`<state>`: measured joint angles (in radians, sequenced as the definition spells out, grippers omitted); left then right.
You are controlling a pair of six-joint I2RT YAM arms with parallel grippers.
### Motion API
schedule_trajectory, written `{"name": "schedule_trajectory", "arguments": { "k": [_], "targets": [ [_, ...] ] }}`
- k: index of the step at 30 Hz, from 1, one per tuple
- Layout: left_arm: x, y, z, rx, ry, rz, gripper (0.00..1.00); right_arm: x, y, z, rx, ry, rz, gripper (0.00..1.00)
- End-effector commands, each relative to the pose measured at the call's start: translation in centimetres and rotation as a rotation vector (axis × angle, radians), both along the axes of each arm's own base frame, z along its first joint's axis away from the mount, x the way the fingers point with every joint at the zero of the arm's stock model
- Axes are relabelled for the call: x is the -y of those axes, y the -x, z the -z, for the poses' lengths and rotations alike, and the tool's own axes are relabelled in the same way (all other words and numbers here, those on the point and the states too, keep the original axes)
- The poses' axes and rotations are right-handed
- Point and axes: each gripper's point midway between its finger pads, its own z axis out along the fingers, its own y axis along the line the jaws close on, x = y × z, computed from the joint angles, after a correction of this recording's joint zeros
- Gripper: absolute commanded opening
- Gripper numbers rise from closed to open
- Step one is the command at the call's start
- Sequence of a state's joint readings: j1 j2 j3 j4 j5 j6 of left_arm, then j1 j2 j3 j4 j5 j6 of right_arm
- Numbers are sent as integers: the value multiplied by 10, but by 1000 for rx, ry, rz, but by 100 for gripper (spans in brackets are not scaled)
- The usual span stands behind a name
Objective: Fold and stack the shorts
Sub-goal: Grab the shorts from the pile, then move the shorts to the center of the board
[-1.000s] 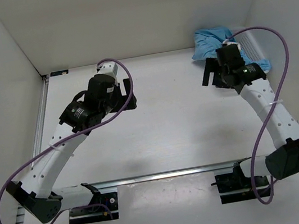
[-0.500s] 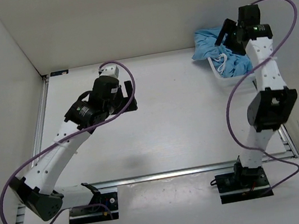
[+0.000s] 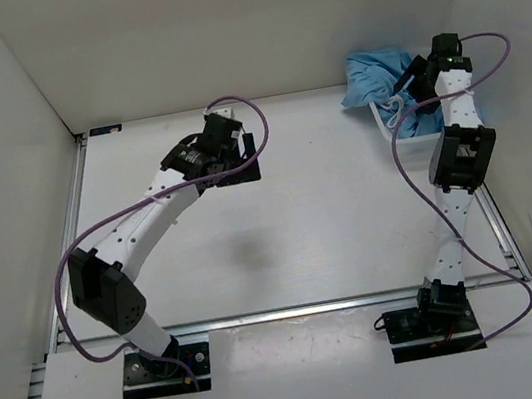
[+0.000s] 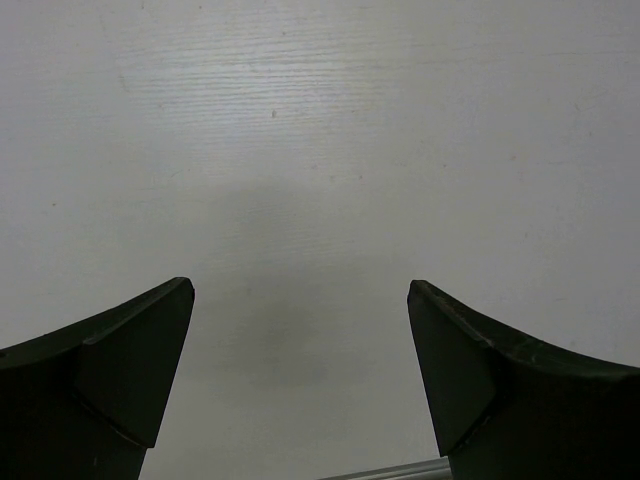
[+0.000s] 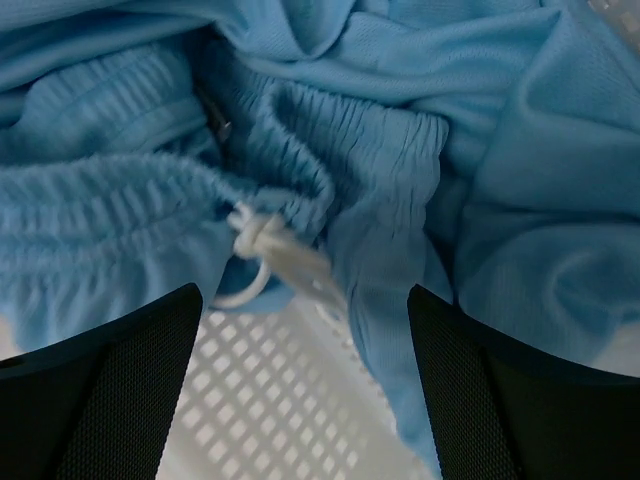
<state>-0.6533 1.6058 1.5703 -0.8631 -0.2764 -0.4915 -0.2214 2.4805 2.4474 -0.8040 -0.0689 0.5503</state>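
The light blue shorts (image 3: 371,77) lie bunched in and over the white mesh basket (image 3: 388,122) at the back right. In the right wrist view the shorts (image 5: 400,160) fill the frame, with the gathered waistband and the knotted white drawstring (image 5: 262,243) over the basket wall (image 5: 280,400). My right gripper (image 3: 410,85) is open and hovers just above the shorts, holding nothing; its fingers (image 5: 110,390) frame the drawstring. My left gripper (image 3: 240,163) is open and empty over bare table, far from the shorts.
White walls enclose the table on the left, back and right. A metal rail (image 3: 294,309) runs along the near edge, and another rail (image 3: 74,215) runs along the left side. The basket stands against the right wall.
My right arm has swung down and back over the basket and shorts. My left arm has stretched forward and to the right over the table.
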Motion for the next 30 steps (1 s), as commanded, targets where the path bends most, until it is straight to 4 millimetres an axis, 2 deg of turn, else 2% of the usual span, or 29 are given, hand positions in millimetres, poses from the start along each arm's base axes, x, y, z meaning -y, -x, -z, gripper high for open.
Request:
{"name": "schedule_trajectory", "arguments": {
  "k": [1, 2, 6, 10, 11, 12, 13, 14, 15, 17, 18, 19, 20, 21, 22, 23, 24, 25, 26, 28, 29, 30],
  "targets": [
    [6, -8, -7, -4, 47, -1, 100, -5, -29, -9, 105, -46, -7, 88],
    [8, -9, -11, 1, 59, -7, 100, -3, -32, -3, 105, -44, 6, 88],
    [4, -17, 0, -10, 32, -30, 100, -2, -50, 12, 150, -58, 8, 83],
    [2, -20, 13, -42, 8, -40, 100, -4, -67, 3, 236, -68, -11, 71],
    [1, -20, 13, -41, 2, -34, 100, -3, -69, 0, 251, -64, -12, 64],
    [2, -23, 13, -37, -6, -23, 100, -3, -71, -2, 263, -62, -13, 50],
    [1, -21, 14, -45, -12, -23, 100, -4, -73, -4, 276, -65, -20, 41],
    [1, -22, 18, -50, -27, -12, 100, -3, -77, -19, 316, -56, -23, 35],
    [0, -22, 18, -48, -34, -4, 100, -3, -75, -28, 324, -54, -23, 23],
    [2, -21, 18, -52, -28, 2, 100, -2, -69, -36, 322, -44, -12, 15],
    [5, -19, 19, -61, -20, 25, 100, -3, -64, -62, 353, -37, -14, 14],
    [8, -19, 15, -58, -6, 34, 100, -8, -58, -61, 334, -32, -10, 10],
    [9, -18, 15, -62, 0, 40, 100, -7, -53, -70, 342, -14, -13, 8],
    [8, -16, 14, -60, 1, 40, 100, -9, -45, -106, 392, -3, -15, 6],
    [9, -14, 10, -57, 13, 47, 100, -10, -38, -119, 400, 7, -22, 2],
    [10, -12, 6, -54, 25, 54, 100, -19, -26, -152, 446, 33, -49, 0],
    [8, -10, 6, -54, 25, 54, 100, -24, -19, -168, 462, 58, -58, 0],
    [7, -8, 3, -47, 29, 54, 100, -21, -10, -185, 478, 92, -52, 0],
    [5, -8, -1, -36, 29, 48, 100, -28, 4, -221, 537, 126, -64, 0],
    [-5, -6, -1, -40, 41, 15, 100, -42, 21, -255, 578, 153, -90, 0],
    [-6, -4, 0, -48, 36, 15, 100, -47, 38, -293, 647, 168, -109, 0],
    [-16, -8, -9, -30, 61, -22, 100, -63, 49, -308, 670, 143, -160, 0]
  ]
}}
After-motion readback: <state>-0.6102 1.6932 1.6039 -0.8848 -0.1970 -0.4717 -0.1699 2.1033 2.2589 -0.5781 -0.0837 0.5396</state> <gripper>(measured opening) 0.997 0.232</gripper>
